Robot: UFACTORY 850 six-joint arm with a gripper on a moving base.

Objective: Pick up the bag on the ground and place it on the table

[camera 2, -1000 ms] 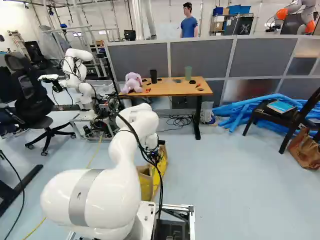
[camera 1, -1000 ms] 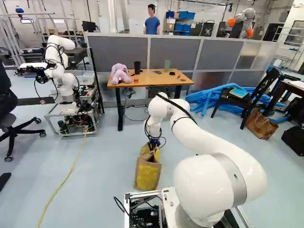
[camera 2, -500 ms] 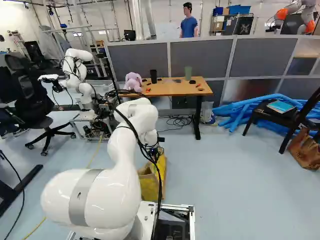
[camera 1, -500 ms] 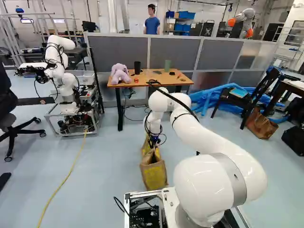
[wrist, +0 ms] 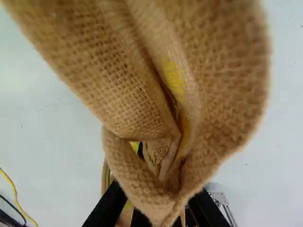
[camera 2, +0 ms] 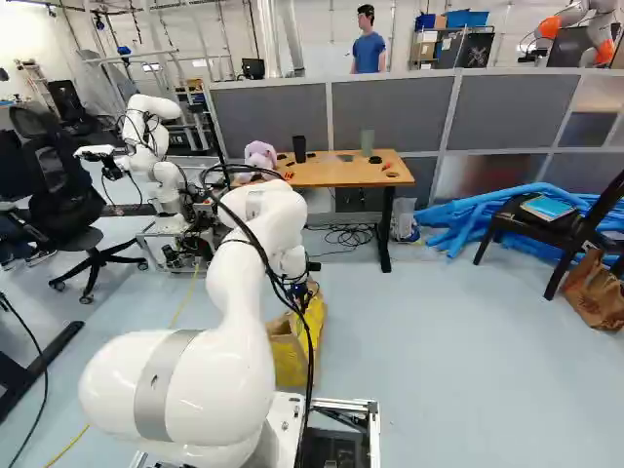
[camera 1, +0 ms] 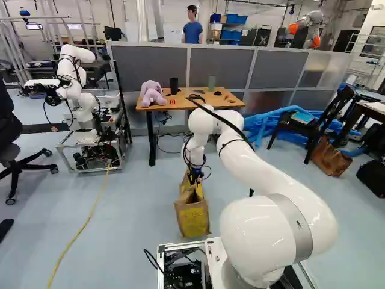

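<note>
Bag (camera 1: 192, 220), brown with yellow on it, hangs below your hand (camera 1: 195, 177), low over the floor (camera 1: 132, 211) and well below the level of the counter (camera 2: 331, 177); you cannot tell from these views if its base touches the floor. It is roughly upright, between the foot of your arm (camera 1: 289, 192) and the counter. In the wrist view, your hand (wrist: 158, 208) is clamped on the bag, with rough woven cloth bunched between its two fingers and wide folds spreading out ahead of them

On the counter, you see a purple stuffed toy (camera 1: 153, 93) near one end, a dark cup (camera 1: 174, 85) beside it and a green cup (camera 1: 212, 83) farther along. A gray partition (camera 1: 219, 67) stands behind. At the left of the left base view, another robot (camera 1: 75, 78) stands on a frame, with a yellow cord (camera 1: 81, 232) running along the floor. At the right of that view, you have blue tubes (camera 1: 255, 125), a dark chair (camera 1: 289, 126) and a brown sack (camera 1: 329, 158) on the floor
</note>
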